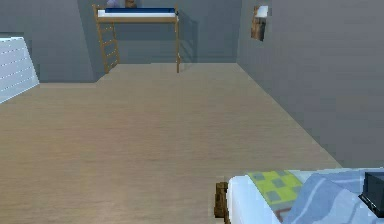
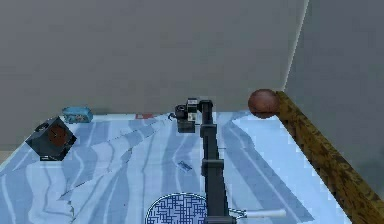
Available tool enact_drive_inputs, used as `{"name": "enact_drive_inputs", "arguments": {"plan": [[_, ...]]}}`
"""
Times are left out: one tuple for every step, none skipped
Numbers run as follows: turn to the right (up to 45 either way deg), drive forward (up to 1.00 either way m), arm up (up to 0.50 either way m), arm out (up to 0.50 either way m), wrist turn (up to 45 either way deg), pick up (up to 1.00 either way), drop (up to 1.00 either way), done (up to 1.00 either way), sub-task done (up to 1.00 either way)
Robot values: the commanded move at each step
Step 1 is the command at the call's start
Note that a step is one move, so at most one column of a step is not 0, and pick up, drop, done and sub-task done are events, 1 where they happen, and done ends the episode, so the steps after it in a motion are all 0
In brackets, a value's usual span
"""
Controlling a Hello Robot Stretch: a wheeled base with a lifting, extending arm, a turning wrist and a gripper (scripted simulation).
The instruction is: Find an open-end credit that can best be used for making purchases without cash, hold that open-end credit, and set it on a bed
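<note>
Arm side view: my arm (image 2: 210, 160) reaches across the bed (image 2: 120, 170) to its far edge, where my gripper (image 2: 181, 115) sits. I cannot tell the state of its fingers, nor whether it holds anything. Just left of it, at that edge, lies a small pinkish thing (image 2: 146, 116) — whether it is the credit card I cannot tell. A brown ball (image 2: 263, 102) rests at the far right corner, and a dark box (image 2: 50, 139) near the left edge.

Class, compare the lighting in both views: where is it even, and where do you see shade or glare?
Forward view: floor evenly lit, no glare, wall looks darker under the loft bed. Arm side view: bedcover bright and even, no glare; right wall looks darker than the back wall.
</note>
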Motion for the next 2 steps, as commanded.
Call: {"name": "enact_drive_inputs", "arguments": {"plan": [[0.0,0.0,0.0,-0.08,0.0,0.0,0.0,0.0,0.0],[0.0,0.0,0.0,0.0,0.0,0.0,0.0,1.0,0.0]]}}
